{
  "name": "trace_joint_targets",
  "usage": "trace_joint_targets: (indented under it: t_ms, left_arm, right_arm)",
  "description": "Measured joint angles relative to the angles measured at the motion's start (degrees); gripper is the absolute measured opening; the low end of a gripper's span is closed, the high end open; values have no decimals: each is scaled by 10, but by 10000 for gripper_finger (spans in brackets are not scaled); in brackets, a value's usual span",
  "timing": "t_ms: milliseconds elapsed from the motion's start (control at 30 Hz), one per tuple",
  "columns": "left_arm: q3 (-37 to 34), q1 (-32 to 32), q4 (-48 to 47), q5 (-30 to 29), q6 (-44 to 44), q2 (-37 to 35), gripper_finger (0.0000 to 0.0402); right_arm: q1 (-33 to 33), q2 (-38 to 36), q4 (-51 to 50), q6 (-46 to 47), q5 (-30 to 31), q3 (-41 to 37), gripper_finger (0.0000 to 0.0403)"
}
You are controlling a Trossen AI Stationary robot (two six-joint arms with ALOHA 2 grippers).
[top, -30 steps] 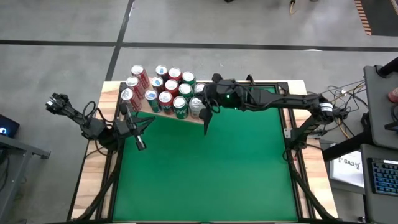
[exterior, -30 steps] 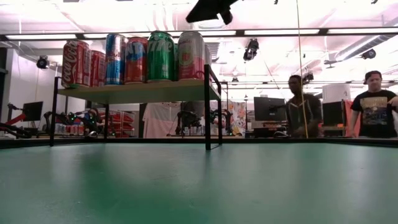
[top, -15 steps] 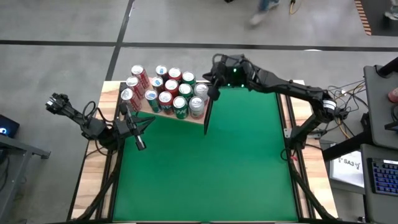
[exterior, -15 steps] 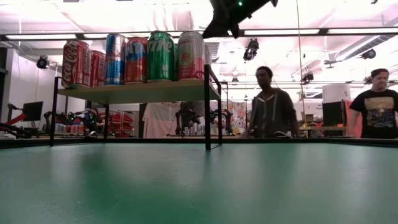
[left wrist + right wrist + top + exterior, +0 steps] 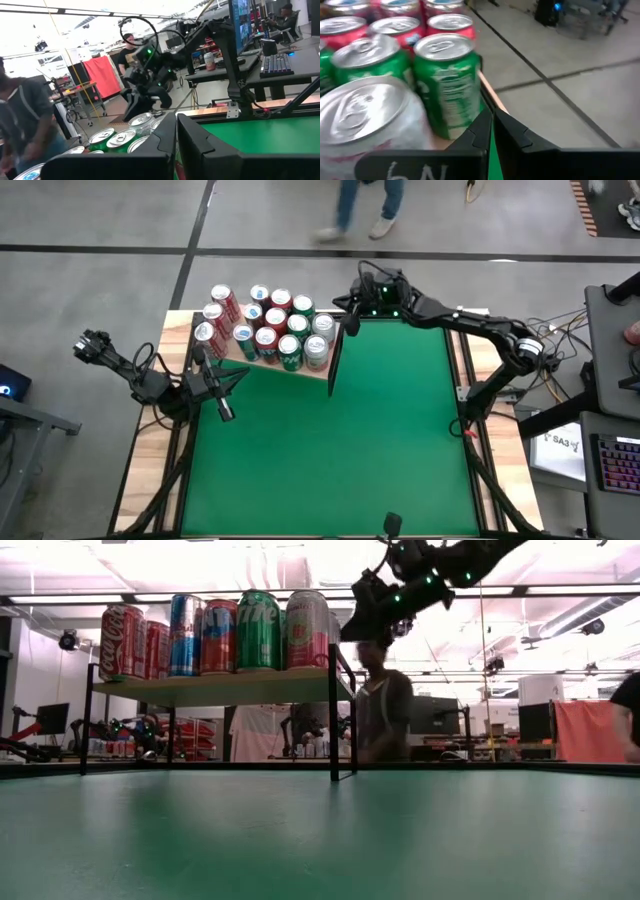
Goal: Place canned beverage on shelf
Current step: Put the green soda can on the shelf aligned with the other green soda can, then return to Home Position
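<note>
the cans are standing upright, packed close in rows on the shelf, filling it to the dark end panel, so the silver can is sitting at that end as the last one in. the right tool, fingers pressed together and holding nothing, is hanging high just past the panel, clear of the cans; a second earlier it was higher, right over that silver can. the left tool, also closed and empty, is waiting at the counter's left edge, unchanged.
</note>
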Motion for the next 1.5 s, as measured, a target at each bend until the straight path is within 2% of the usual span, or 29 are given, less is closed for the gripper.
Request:
trace_joint_targets:
  t_ms: [167, 333, 700, 1300, 1500]
  left_arm:
    - [0, 0, 0, 0, 0, 0, 0]
    - [0, 0, 0, 0, 0, 0, 0]
    - [0, 0, 0, 0, 0, 0, 0]
    - [0, 0, 0, 0, 0, 0, 0]
    - [0, 0, 0, 0, -4, 0, 0]
  right_arm:
    - [2, 0, 113, 18, -14, -65, 12]
    - [2, 0, 185, 44, -49, -104, 12]
    - [36, 0, 190, 50, -49, -108, 12]
    - [50, 0, 187, 57, -49, -107, 12]
    - [51, -23, 182, 56, -20, -107, 12]
